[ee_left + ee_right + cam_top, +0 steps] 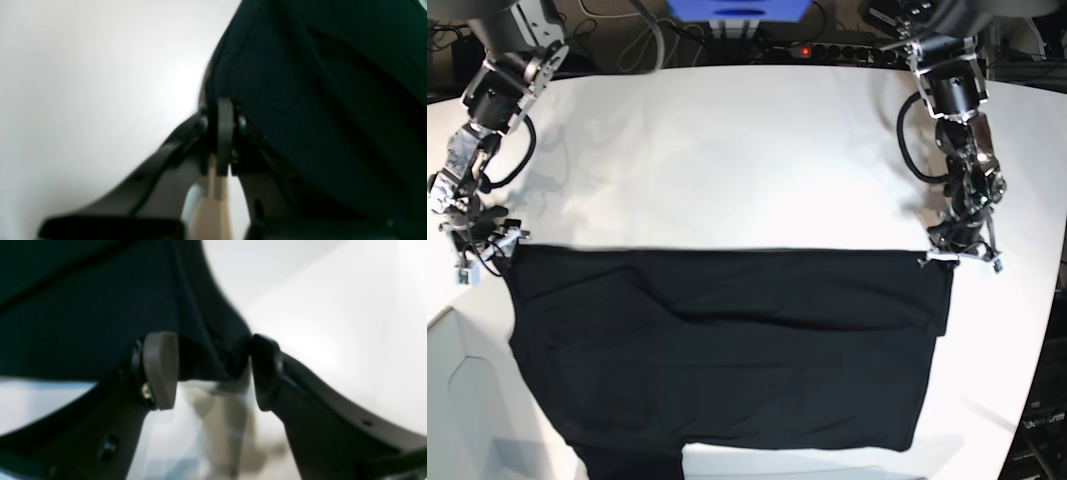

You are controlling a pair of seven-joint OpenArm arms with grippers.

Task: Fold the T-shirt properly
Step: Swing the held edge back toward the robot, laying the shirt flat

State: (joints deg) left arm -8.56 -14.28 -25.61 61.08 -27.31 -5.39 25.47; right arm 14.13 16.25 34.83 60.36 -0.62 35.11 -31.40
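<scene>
Where cables trail, behind the white table (727, 150).

Both wrist views are blurred. In the base view the T-shirt (727, 350) runs off the bottom edge at lower left.

My large plain black cloth T-shirt (727, 350) lies spread flat across the white round-edged table (727, 150), its top edge pulled into a straight line. My left gripper (957, 255) sits at that edge's corner on the view's right; my right gripper (489, 245) sits at the opposite corner. The left is clamping the cloth; the right is not. Black cables (757, 40) trail behind the table.
</scene>
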